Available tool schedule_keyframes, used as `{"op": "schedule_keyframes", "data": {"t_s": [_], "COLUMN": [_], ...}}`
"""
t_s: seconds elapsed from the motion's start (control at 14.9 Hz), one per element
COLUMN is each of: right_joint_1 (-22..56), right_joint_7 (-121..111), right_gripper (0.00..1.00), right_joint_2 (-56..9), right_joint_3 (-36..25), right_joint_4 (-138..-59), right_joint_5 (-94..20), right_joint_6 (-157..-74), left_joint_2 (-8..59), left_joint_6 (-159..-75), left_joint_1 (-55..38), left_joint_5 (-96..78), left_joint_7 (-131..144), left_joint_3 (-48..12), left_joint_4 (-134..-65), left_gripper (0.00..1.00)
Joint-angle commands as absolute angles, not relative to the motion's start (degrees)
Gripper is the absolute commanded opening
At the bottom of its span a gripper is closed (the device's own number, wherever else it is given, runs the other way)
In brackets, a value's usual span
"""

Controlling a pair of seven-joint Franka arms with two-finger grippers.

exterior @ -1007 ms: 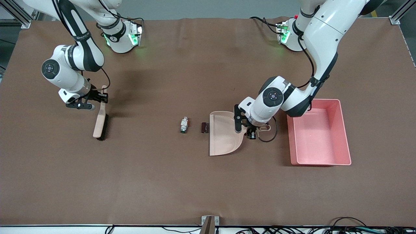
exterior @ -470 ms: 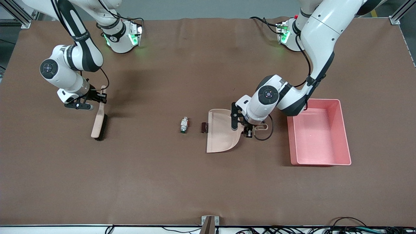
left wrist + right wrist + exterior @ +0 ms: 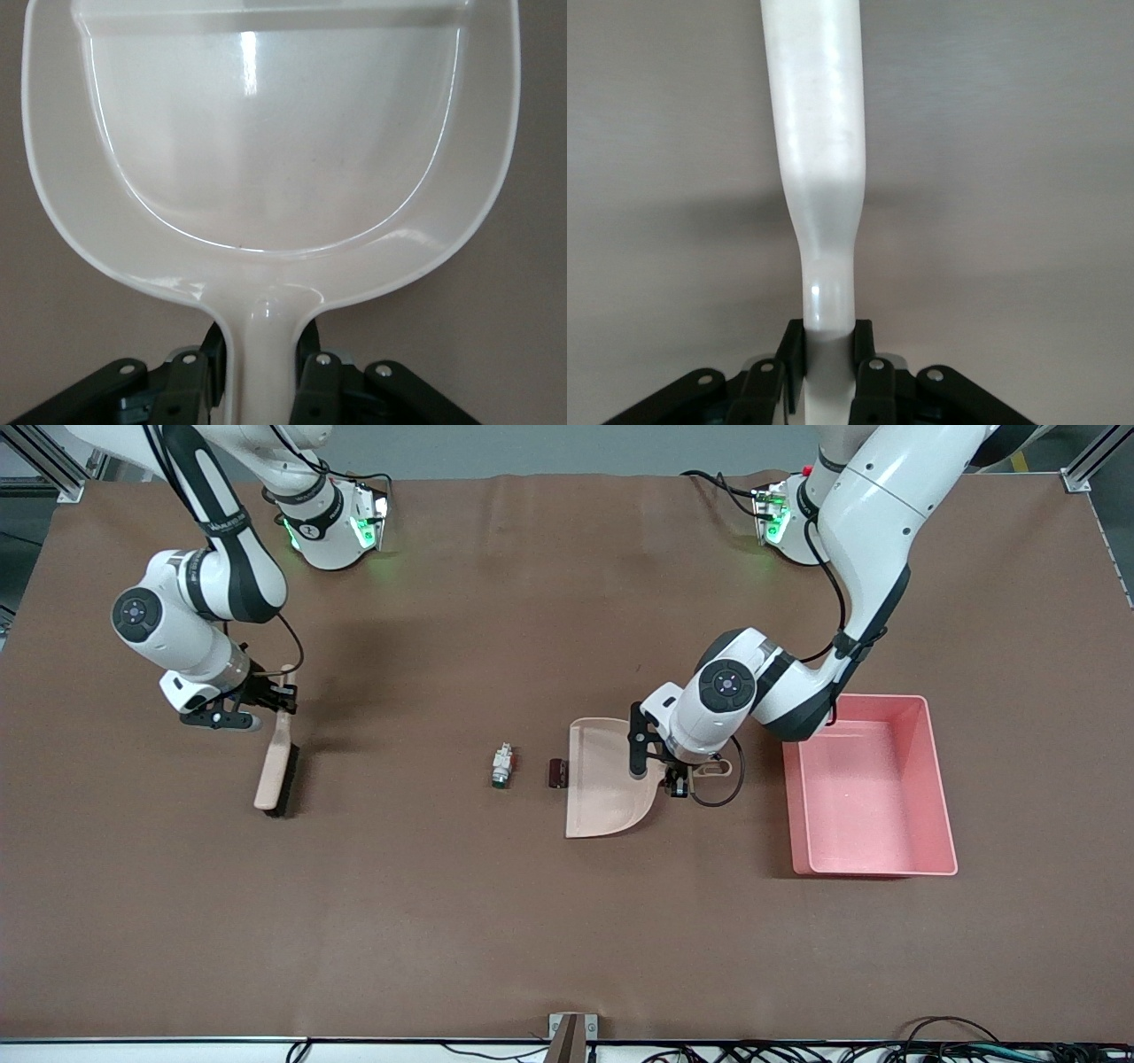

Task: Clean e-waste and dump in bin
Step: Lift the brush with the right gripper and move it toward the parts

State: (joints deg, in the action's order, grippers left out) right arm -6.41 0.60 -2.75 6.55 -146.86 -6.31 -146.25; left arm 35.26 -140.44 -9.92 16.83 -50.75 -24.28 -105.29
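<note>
- Dustpan (image 3: 605, 779) pinched at its handle by my left gripper (image 3: 678, 773), fingers pressed tight on the stem in the left wrist view (image 3: 266, 372); pan sits mid-bench, mouth toward the right arm's end.
- Since a second ago I've pulled the pan a touch away from the front edge and squared it; its open lip now lies touching or just beside the dark scrap (image 3: 556, 772).
- Whitish scrap (image 3: 502, 766) with green and orange bits sits just beside the dark one, toward the right arm's end, still loose on the mat. Neither piece is in the pan yet.
- Bin (image 3: 939, 779) is pink, near the left arm's end, empty, just beside the left arm's wrist.
- Brush (image 3: 275, 766) hangs from my right gripper (image 3: 266, 701), fingers clamped on the handle end in the right wrist view (image 3: 824, 354); bristles at or just over the mat, cannot tell which, well apart from the scraps, toward the right arm's end.
- Brush barely shifted over the last second, a small wobble only.
- My read: pan is staged, sweep not begun. Next I need the brush carried over to the whitish scrap and dragged toward the lip.
</note>
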Motion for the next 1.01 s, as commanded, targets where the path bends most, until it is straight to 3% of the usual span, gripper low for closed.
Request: {"op": "schedule_keyframes", "data": {"t_s": [0.0,0.67,0.94], "right_joint_1": [5.5,15.8,26.3], "right_joint_7": [4.5,23.2,33.8], "right_gripper": [0.0,0.0,0.0], "right_joint_2": [-0.4,-2.5,-5.3], "right_joint_3": [6.3,6.8,6.5], "right_joint_4": [-144.8,-140.9,-139.7], "right_joint_5": [-15.4,-16.3,-16.3], "right_joint_6": [-143.0,-143.6,-144.9], "left_joint_2": [36.0,37.8,38.1], "left_joint_6": [-138.8,-138.8,-138.7], "left_joint_1": [-10.4,-12.1,-12.3], "left_joint_5": [17.8,17.6,17.6], "left_joint_7": [-50.9,-50.7,-50.4], "left_joint_3": [-24.3,-24.3,-24.3], "left_joint_4": [-104.6,-102.7,-102.5], "left_gripper": [0.18,0.18,0.18]}}
